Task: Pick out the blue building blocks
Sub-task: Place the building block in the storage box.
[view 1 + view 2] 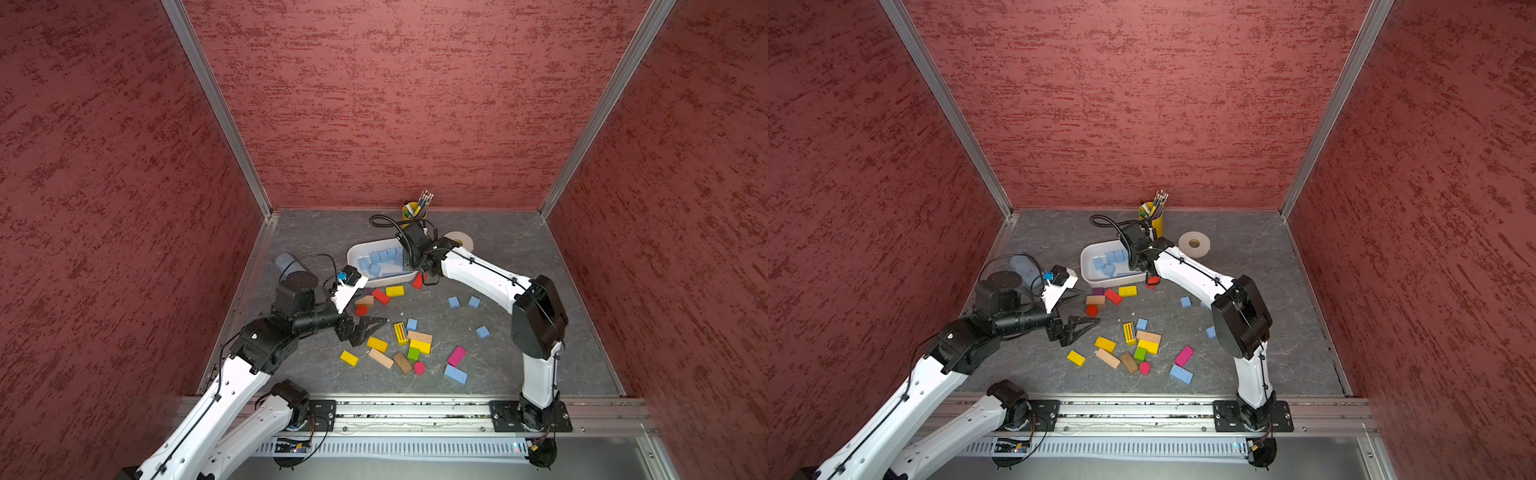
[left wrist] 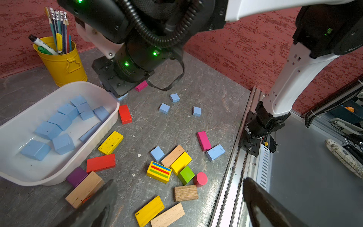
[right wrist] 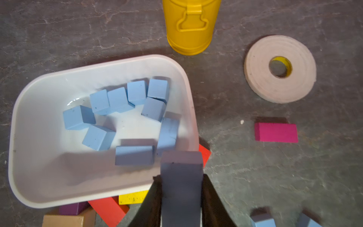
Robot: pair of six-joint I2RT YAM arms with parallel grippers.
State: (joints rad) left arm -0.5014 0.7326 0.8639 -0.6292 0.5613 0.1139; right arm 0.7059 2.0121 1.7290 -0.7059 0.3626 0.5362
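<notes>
Tabletop (image 1: 519,257): tray (image 3: 49,176) of nine blue blocks (image 3: 78,118), five loose, one tight in right gripper (image 3: 181,176); left gripper (image 1: 373,330) agape.

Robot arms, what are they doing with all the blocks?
They're sorting out the blue ones. The right tool grips a blue block just over the edge of the white tub, where other blue blocks already lie. The left tool hangs open near the colourful pile. Five loose blue blocks wait on the table.
</notes>
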